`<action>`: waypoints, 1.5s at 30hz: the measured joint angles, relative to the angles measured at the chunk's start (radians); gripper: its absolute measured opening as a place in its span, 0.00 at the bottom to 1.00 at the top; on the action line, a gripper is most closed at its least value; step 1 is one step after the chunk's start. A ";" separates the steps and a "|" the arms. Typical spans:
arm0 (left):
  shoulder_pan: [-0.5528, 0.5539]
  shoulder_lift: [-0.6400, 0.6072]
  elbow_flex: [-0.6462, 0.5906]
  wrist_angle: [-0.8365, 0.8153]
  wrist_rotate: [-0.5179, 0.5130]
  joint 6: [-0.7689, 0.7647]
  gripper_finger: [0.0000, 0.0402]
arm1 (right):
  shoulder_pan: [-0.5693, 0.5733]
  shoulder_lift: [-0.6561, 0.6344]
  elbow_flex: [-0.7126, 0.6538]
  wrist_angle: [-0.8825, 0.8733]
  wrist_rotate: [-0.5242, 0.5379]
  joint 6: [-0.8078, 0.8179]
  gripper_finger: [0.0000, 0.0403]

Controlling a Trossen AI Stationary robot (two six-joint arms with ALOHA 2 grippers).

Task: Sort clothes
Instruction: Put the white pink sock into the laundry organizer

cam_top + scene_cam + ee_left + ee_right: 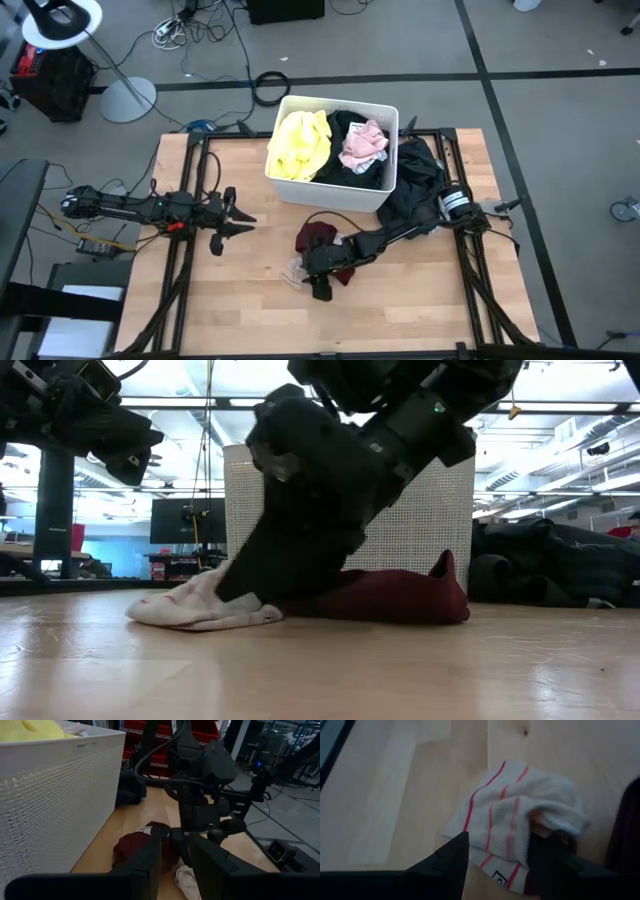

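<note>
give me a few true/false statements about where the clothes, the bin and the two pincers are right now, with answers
1. The yellow garment lies inside the white bin. True.
2. The right pincer is lifting the maroon garment clear of the table. False: the maroon garment lies on the wood, and the pincer is open, low over the white cloth with red stripes.
3. The striped cloth lies rumpled on the table beside the maroon garment. True.
4. The left pincer is reaching into the bin. False: it hangs over bare table on the left, away from the bin, holding nothing.
5. The pink garment lies on the table in front of the bin. False: it sits in the bin, on black fabric.
</note>
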 joint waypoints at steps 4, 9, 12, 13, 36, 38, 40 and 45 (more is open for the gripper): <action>0.000 0.000 0.000 0.000 0.000 0.000 0.26 | -0.001 0.028 0.033 0.003 0.017 0.001 0.44; 0.000 0.000 0.000 0.000 0.000 0.000 0.26 | -0.011 0.028 0.037 0.011 0.054 0.026 0.21; 0.000 0.000 0.000 0.000 -0.007 0.000 0.26 | -0.024 0.024 0.037 0.024 0.061 0.042 0.04; 0.000 0.000 0.000 0.000 -0.009 0.000 0.26 | -0.028 0.023 0.037 0.031 0.060 0.052 0.03; 0.000 0.000 0.000 0.004 -0.019 0.009 0.26 | -0.063 -0.602 0.114 -0.244 0.540 -0.118 0.00; 0.000 0.000 0.000 0.004 -0.021 0.009 0.26 | -0.092 -0.618 0.182 -0.314 0.556 -0.152 0.00; 0.000 0.000 0.000 0.007 -0.039 0.010 0.26 | -0.130 -0.617 0.254 -0.386 0.558 -0.177 0.00; 0.000 0.000 0.000 0.008 -0.079 0.011 0.26 | -0.249 -0.613 0.391 -0.553 0.559 -0.185 0.00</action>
